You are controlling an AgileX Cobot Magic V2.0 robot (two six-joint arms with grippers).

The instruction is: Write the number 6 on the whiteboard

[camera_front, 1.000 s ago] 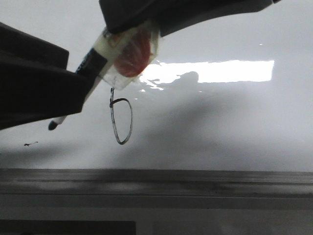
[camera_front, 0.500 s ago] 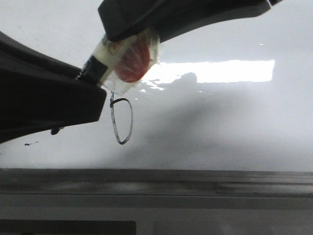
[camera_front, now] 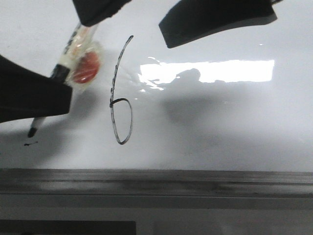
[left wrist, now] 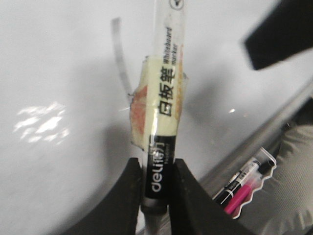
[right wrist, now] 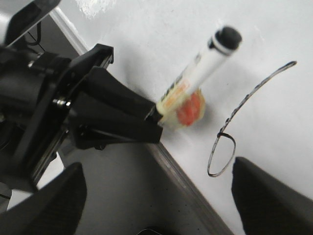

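Note:
The number 6 (camera_front: 120,100) is drawn in thin black line on the whiteboard (camera_front: 220,127), with a slanted stem and a narrow loop. It also shows in the right wrist view (right wrist: 230,132). My left gripper (camera_front: 49,98) is shut on a white-and-black marker (camera_front: 73,46) wrapped in yellowish tape with a red patch. It holds the marker left of the 6, and the tip (camera_front: 32,131) is up off the board. In the left wrist view the jaws (left wrist: 156,191) clamp the marker's (left wrist: 164,98) black end. My right gripper (right wrist: 156,205) is open and empty, above the 6.
A tiny black smudge (camera_front: 30,144) lies on the board below the marker tip. The grey edge rail (camera_front: 156,176) runs along the board's near side. A pack of spare markers (left wrist: 244,181) lies beyond the rail in the left wrist view.
My right gripper's fingers have spread apart and come off the marker. My left gripper has carried the marker to the left, uncovering the stem of the 6.

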